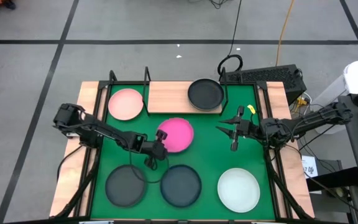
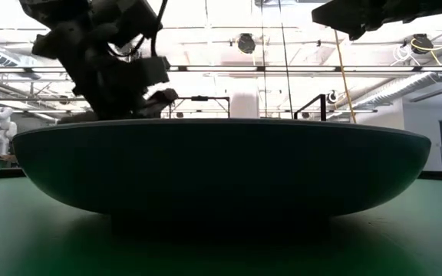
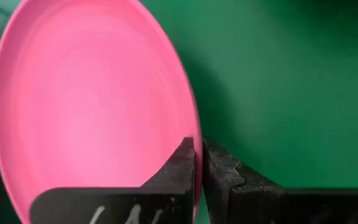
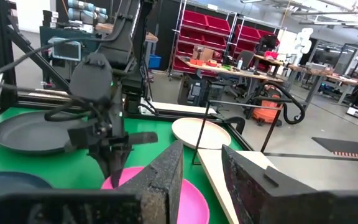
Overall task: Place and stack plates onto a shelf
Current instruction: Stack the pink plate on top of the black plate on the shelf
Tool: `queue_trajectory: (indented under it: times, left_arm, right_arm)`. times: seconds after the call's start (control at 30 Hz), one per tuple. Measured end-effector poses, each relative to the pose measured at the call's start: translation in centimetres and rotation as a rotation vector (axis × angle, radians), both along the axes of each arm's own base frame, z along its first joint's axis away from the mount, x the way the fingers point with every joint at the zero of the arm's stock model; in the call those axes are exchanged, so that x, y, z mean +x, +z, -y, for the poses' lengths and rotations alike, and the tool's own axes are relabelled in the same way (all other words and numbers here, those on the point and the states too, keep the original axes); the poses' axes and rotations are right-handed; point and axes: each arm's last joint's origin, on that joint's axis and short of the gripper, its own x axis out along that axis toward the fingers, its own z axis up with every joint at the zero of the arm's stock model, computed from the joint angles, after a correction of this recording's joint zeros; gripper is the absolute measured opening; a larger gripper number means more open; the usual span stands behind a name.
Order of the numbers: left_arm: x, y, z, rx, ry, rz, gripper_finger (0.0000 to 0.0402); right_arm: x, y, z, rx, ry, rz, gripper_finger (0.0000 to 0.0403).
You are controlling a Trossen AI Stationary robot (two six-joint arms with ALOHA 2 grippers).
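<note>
Near edge first: three plates in a row on the green mat [image 1: 210,155]: dark grey plate [image 1: 126,186] at left, another dark plate [image 1: 181,185] mid, pale plate [image 1: 238,190] at right. In the low view one dark plate's rim fills the frame w/ my arm above it.

Mid-table: my left gripper [image 3: 197,165] is pinched on the rim of the hot pink plate [image 1: 177,135], fingers [image 3: 180,168] squeezed together on its edge, one inside the dish, one outside. The plate sits centre of the mat, just near of the shelf. From the right wrist view I see that same left gripper [image 4: 114,155] coming down onto the pink plate's [image 4: 188,202] near-left edge.

My right gripper [image 1: 232,129] hangs right of the pink plate, not touching anything, fingers [image 4: 166,177] spread w/ a clear gap.

Far side: the shelf [image 1: 166,96], light wood board on black wire frame. Light pink plate [image 1: 125,103] on the mat just left of it; black plate [image 1: 205,94] on its right end. Beyond the table: a keyboard [image 1: 263,76] and cables on the floor.
</note>
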Motion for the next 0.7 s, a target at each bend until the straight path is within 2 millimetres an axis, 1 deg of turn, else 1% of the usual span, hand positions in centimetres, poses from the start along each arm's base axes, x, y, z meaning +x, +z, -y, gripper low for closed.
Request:
queue_trajectory:
  times: [0.1,0.2,0.37,0.43,0.53,0.6,0.7]
  left_arm:
    - [-0.5,1.8,0.0,-0.016,-0.009,0.045,0.0013]
    - [-0.5,5.0,-0.4,-0.009,-0.009,0.153,0.0012]
    - [-0.3,9.9,-1.6,0.077,-0.043,0.305,0.0012]
    - [0.3,12.2,-2.5,0.117,-0.053,0.384,0.0012]
    - [1.2,14.9,-4.0,0.179,-0.080,0.436,0.0012]
    - [1.9,16.3,-5.4,0.199,-0.100,0.462,0.0012]
    - [2.7,17.3,-7.8,0.215,-0.084,0.470,0.0012]
  right_arm:
    - [0.0,0.0,0.0,0.000,0.000,-0.002,0.0093]
    - [0.0,0.0,0.0,-0.004,0.000,-0.005,0.0093]
    - [0.0,0.1,0.0,-0.015,0.000,0.002,0.0093]
    - [0.0,0.1,0.0,-0.023,-0.001,0.009,0.0093]
    - [0.0,0.4,0.0,-0.020,-0.001,0.032,0.0093]
    - [0.0,0.4,0.0,-0.022,-0.001,0.038,0.0093]
    - [-0.1,0.5,0.0,-0.025,0.000,0.038,0.0093]
